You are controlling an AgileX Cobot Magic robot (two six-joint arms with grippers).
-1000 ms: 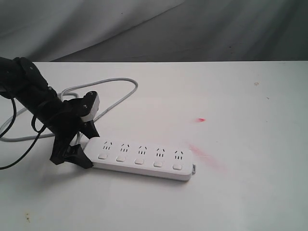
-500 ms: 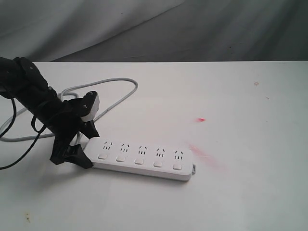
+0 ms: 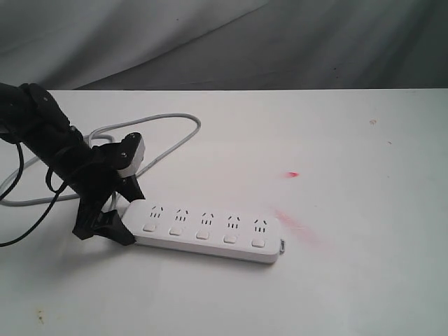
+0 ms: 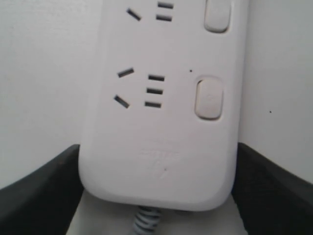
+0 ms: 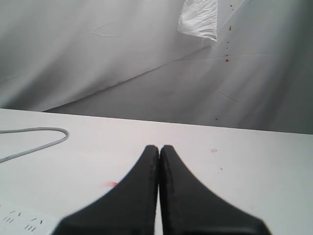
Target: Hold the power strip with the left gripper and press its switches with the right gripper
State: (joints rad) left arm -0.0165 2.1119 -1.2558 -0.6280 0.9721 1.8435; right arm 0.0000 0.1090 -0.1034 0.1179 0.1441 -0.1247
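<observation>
White table [image 3: 364,280] fills the view, with a wrinkled grey cloth backdrop [image 3: 280,42] at twelve o'clock and a faint red smear [image 3: 302,229] toward four o'clock.

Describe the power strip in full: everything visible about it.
The power strip is a long, flat white bar of smooth-looking plastic with rounded corners, lying face up on the white table. Five sockets run in a row along it, each with a small square switch beside it. A grey cord leaves the end on the left of the exterior view, where the left gripper has its two black fingers against the long edges. Nothing else touches it.
</observation>
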